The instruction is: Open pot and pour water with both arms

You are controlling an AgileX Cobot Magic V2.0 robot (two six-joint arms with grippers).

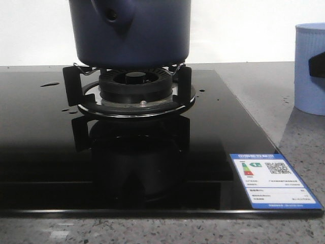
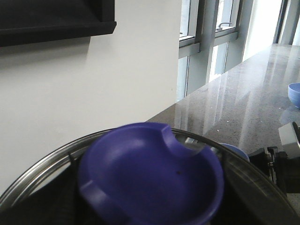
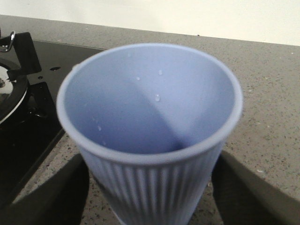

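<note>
We are looking at the pot (image 1: 131, 31), sitting on the burner's trivet (image 1: 71, 84) at the middle of the black glass hob (image 1: 40, 152), spout stub facing us. Its lid knob (image 2: 150, 176) is filling the left wrist view; we cannot tell whether the left gripper is grasping it, so a lift could slip and drop the lid. Right of the pot, off the hob on the stone counter (image 1: 249, 81), the pale ribbed cup (image 3: 150, 136) is standing upright, holding only droplets. The right gripper (image 3: 150, 197) is flanking it; contact is unclear, and a loose hold could tip it.
</note>
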